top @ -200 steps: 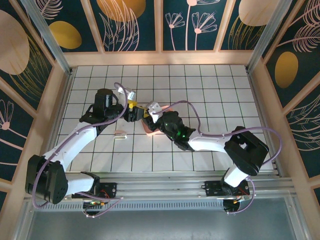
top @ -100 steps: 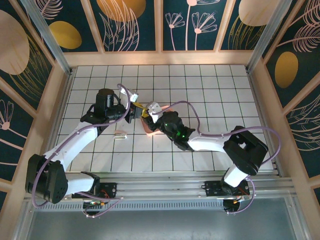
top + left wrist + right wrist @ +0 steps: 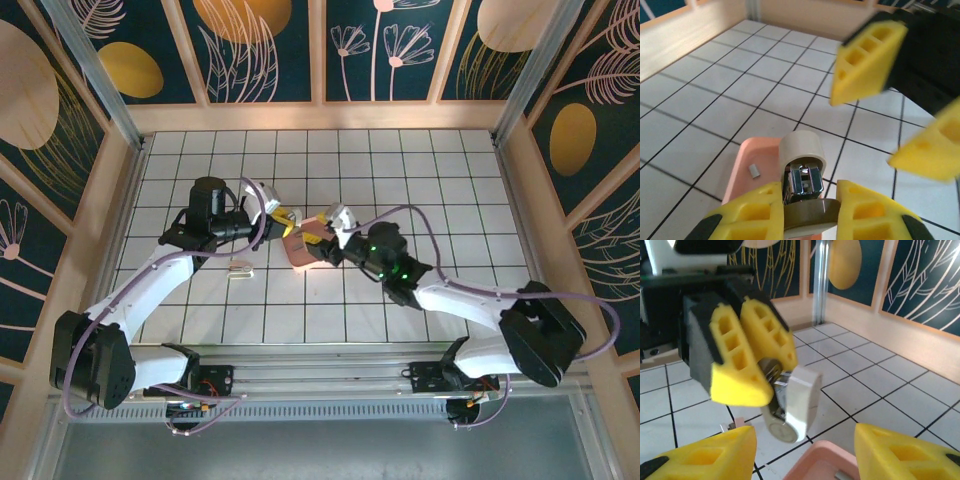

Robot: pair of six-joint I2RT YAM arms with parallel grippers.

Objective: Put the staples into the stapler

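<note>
Left gripper is clamped on the stapler, low center of its wrist view over the pink tray; right gripper stands part open, empty. A bump from it may twist the stapler loose

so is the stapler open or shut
Open: the stapler, held in the left pincer, has its white top swung up off the metal channel.

Bright, even light; close-ups perhaps blurred.

You have two grippers, the left gripper and the right gripper, one stapler, one pink tray and one staple strip countable on it.
</note>
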